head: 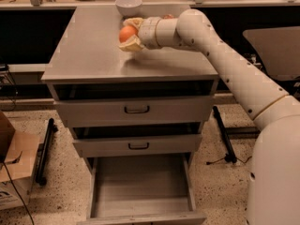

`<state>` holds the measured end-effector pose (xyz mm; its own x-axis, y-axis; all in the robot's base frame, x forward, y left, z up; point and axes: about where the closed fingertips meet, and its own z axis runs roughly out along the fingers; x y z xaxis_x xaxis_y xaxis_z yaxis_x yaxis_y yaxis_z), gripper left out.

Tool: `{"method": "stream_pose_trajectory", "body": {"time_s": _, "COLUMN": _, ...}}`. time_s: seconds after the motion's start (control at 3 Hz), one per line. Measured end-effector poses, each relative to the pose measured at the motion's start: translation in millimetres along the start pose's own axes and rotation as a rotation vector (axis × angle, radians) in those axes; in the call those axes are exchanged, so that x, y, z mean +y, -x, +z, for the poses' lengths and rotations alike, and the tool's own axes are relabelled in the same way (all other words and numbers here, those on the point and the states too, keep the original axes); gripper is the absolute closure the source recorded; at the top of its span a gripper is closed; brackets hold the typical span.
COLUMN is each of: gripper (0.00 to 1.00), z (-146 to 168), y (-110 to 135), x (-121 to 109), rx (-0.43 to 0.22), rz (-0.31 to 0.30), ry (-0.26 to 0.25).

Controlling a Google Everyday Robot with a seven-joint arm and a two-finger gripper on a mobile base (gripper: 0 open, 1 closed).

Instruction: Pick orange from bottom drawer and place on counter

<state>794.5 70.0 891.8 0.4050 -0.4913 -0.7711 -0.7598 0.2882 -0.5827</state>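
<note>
The orange [125,33] sits between the two pale fingers of my gripper [126,33], low over the back middle part of the grey counter [89,55]. The gripper is shut on the orange; whether the fruit touches the counter I cannot tell. My white arm reaches in from the right. The bottom drawer [140,200] is pulled open at the foot of the cabinet and its tray shows nothing inside.
A white bowl [128,5] stands at the back edge of the counter, just behind the gripper. Two black-handled drawers [136,109] are slightly ajar above the open one. A cardboard box [11,172] lies on the floor at left. A dark side table [274,46] is at right.
</note>
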Motion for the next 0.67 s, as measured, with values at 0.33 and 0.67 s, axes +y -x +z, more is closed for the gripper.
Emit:
{"method": "stream_pose_trajectory", "body": {"time_s": 0.33, "gripper": 0.74, "z": 2.8, "y": -25.4, "x": -4.2, "rx": 0.081, "rz": 0.073, "ry": -0.005}}
{"method": "stream_pose_trajectory", "body": {"time_s": 0.67, "gripper": 0.51, "z": 2.3, "y": -29.1, "x": -4.1, "rx": 0.088, "rz": 0.092, "ry": -0.005}}
